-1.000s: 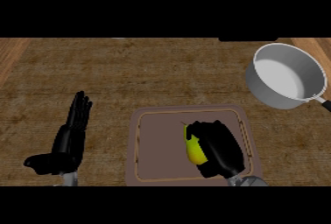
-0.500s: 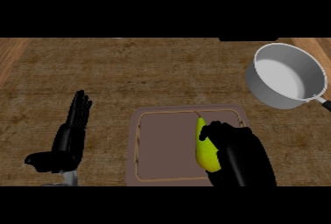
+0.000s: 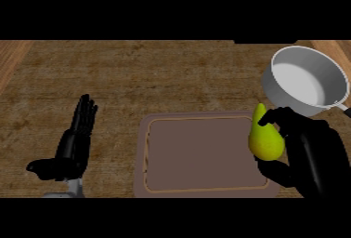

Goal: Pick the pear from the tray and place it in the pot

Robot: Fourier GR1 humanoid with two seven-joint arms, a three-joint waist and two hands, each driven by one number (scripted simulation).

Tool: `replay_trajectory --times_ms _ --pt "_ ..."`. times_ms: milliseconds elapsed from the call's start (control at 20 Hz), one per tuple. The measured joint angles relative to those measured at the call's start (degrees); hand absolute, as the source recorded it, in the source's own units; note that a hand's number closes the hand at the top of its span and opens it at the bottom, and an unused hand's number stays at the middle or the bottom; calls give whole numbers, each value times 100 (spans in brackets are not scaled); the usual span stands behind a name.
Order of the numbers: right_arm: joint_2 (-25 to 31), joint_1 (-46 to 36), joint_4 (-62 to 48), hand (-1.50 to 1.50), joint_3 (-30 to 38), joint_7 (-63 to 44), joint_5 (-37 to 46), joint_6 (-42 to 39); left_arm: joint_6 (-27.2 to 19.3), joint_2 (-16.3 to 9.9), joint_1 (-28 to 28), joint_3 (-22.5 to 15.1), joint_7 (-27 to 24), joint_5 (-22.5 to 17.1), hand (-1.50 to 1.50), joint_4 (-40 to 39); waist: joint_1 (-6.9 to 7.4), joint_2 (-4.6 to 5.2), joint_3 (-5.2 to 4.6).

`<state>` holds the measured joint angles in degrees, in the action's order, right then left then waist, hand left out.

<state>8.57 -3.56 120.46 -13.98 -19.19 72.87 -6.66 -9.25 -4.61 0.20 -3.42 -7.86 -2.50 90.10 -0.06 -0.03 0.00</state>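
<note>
A yellow-green pear is held upright, stem end up, over the right edge of the brown tray. My right hand is shut on the pear, thumb and fingers curled round its right side. The grey metal pot stands at the upper right, just beyond the pear, its handle running off to the right. My left hand rests open at the left, fingers straight and pointing up.
The wooden counter stretches across the view. A lighter wooden strip runs along the far left edge.
My right hand has lifted the pear off the tray and carried it right and up towards the pot. The left hand has stayed put.
</note>
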Motion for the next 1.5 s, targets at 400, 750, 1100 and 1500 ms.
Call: replay_trajectory --times_ms 400,750,1100,1500 --pt "583 -622 -1137 150 1676 703 -894 232 -75 101 74 -128 175 155 0 184 26 6 1" --pt "1221 -1192 -2826 150 2668 1610 -1454 587 -26 114 -139 -42 232 138 0 56 35 13 2" --pt "1705 -1850 -4929 150 3054 2545 -1769 777 -28 161 -84 -105 321 188 0 244 82 23 4" --pt "2125 -2459 -7076 -150 3281 2909 -1636 954 72 174 -31 -74 75 182 0 65 110 -7 -57"
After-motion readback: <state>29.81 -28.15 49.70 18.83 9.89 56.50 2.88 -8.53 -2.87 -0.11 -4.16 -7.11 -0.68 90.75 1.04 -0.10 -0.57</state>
